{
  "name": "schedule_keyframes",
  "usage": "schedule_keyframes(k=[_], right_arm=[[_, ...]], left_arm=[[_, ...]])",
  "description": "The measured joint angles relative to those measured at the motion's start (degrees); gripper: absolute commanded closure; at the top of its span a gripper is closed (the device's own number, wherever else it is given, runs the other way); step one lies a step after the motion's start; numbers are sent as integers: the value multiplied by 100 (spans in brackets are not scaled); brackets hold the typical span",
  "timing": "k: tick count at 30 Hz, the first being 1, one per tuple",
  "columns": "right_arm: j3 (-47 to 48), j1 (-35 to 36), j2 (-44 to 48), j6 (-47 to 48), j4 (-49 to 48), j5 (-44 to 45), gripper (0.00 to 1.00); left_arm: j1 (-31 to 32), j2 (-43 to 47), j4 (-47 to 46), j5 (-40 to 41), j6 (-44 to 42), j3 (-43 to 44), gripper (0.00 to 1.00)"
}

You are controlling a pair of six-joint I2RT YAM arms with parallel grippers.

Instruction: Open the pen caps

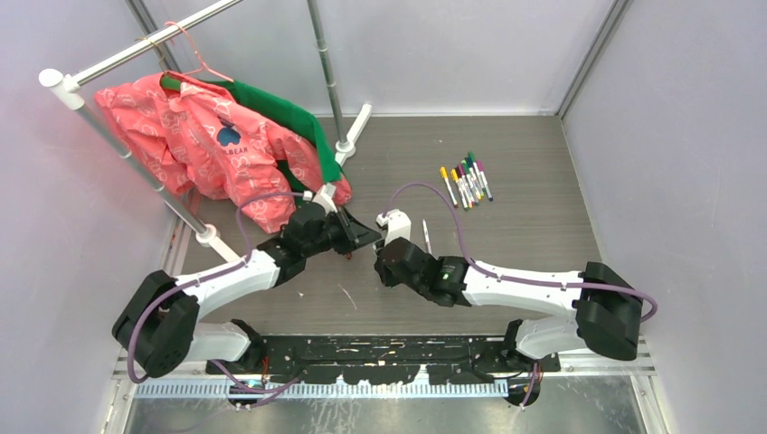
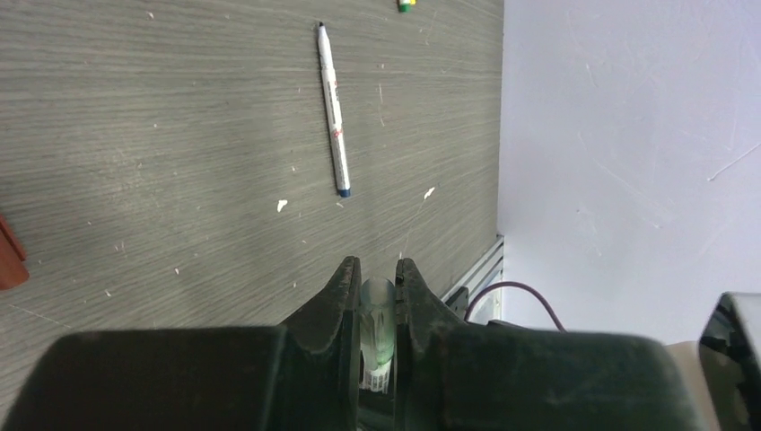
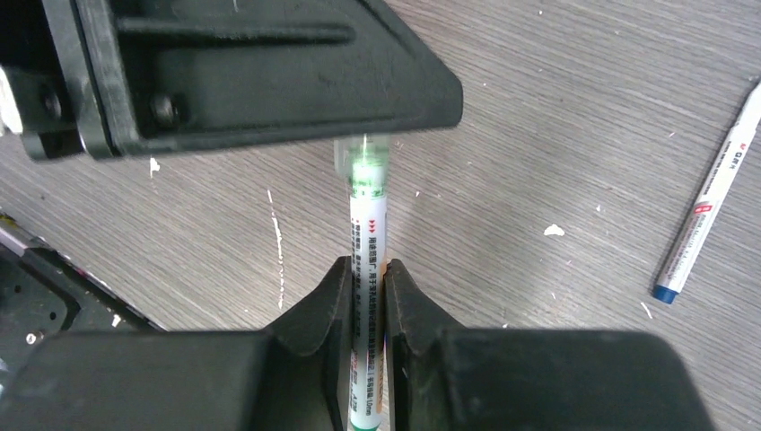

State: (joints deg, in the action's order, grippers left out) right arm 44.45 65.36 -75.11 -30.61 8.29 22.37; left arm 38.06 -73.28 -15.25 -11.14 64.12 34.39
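We see the green pen cap (image 2: 378, 314) pinched between the fingers of the left claw (image 2: 378, 269), which is closed tight on it above the counter (image 2: 179, 135). The right claw (image 3: 366, 269) is clamped on the white pen barrel (image 3: 368, 215), whose green tip meets the cap. Blur hides whether they are apart. More capped pens (image 1: 468, 181) lie well off to the right.

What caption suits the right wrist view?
Right gripper holds a white pen; left gripper grips its cap.

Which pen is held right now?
The green pen, its barrel in the right gripper, its cap in the left gripper; the others lie on the table.
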Motion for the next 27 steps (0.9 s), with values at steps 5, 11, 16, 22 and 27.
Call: schedule_keyframes(k=[5,11,16,22,27], right_arm=[[-323,11,166,-20,48,-107,99],[-581,15,188,-50,195,-146,99],[-575,-7,398,-59,409,52,99],[-448,-595,595,-35,688,256,99],[-422,-1307,566,48,778,247,99]], left_arm=[[-420,0,22,20,9,87,100],[-785,-48,55,55,-9,229,100],[-798,-247,645,0,-354,667,100],[-798,-260,1746,289,-1075,1102,100],[-798,-275,2688,809,-1469,1115,100]])
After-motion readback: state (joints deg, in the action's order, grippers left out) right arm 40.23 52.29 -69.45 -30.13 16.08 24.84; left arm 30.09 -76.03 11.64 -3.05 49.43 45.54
